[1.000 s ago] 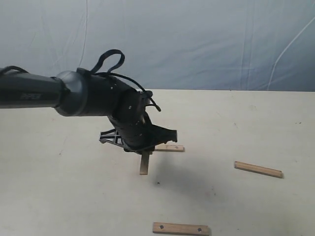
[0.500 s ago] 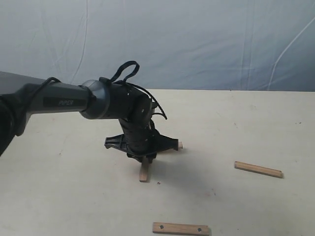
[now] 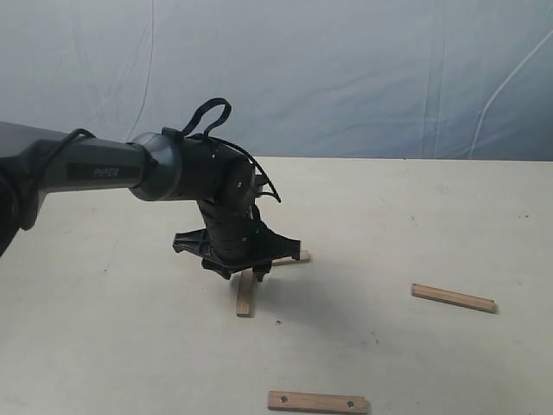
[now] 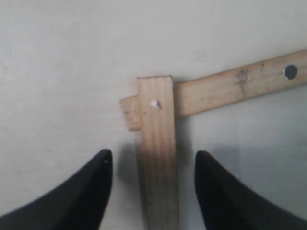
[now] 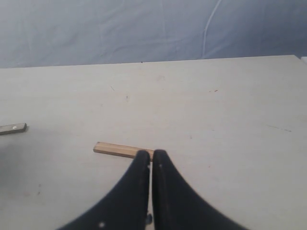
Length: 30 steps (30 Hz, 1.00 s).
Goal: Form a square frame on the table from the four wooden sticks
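left gripper [image 4: 152, 154]: jaws spread, either side of one stick, not touching it
crossed sticks [image 4: 160, 120]: one overlaps the other's end, a corner, mid-table [image 3: 104, 346]
near stick [image 3: 317, 402]: flat at the front edge
right stick [image 3: 454, 297]: alone, toward the right edge
right gripper [image 5: 152, 154]: jaws closed together

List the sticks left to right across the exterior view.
stick pointing at the camera → holed stick at the near edge → lone stick on the right. Skipped: crosswise stick, which overlaps the first two in left-to-right span.

Soft, even, fairly bright light. A faint, diffuse shadow lies on the table [image 3: 415, 216] just beside the left gripper [image 3: 248, 275]. Both wrist views are mildly blurred, and the dark fingers [image 4: 86, 191] show no detail.
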Tool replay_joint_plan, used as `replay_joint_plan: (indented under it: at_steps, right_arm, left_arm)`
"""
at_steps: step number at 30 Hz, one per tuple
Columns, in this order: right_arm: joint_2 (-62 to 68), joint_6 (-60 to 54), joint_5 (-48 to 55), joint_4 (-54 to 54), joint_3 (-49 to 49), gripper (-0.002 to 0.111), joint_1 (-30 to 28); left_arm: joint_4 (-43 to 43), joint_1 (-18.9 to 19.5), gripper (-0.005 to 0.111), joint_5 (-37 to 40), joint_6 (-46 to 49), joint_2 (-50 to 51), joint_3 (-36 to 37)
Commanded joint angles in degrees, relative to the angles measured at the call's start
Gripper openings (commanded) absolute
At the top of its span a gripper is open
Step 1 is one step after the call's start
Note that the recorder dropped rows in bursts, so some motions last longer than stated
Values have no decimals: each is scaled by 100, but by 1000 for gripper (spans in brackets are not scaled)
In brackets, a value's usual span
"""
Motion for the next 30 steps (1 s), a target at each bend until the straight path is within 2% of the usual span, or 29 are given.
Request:
replay_joint_plan:
  at_steps: [1,3,5,7,9,10,14,19,21,24,27,30]
  right_arm:
    - [-22,-3,-31,-1,28,3,5]
    - [-22,-3,-31,-1,28,3,5]
    - [-22,-3,-31,-1,28,3,5]
    - [-22,-3,-31,-1,28,3,5]
    - [-22,-3,-31,-1,28,3,5]
    - [-22,-3,-31,-1,28,3,5]
    - [-22,-3,-34,-1,28,3,5]
    - [-22,-3,-36,-12,28,3,5]
    - [-22,-3,-36,-12,28,3,5]
    - [-22,-3,-64,-14,28,3,5]
    - [-22,-3,-518,6,28,3,5]
    - [-22,-3,-1337,54,28,3,5]
  left_arm:
    - [-93,31,68,-71,14,-45,-30]
    - [-50,34,66,-58,14,-105,-44]
    - [64,34,55,14,14,-238,-44]
    - [206,75,35,156,14,-407,-44]
    - [206,160,6,369,134,-630,-44]
    - [206,204,1,472,246,-724,-30]
    - [65,508,0,655,855,-1253,392]
    - [-485,1154,0,-3,1482,-2303,1599]
    - [-848,1456,0,-544,1766,-2855,2279]
    - [-936,1670,0,-1570,1750,-3722,3393]
    - [-1170,1678,0,-2787,1722,-4674,4345]
    - [-1355,1502,0,-3615,1714,-5514,5224]
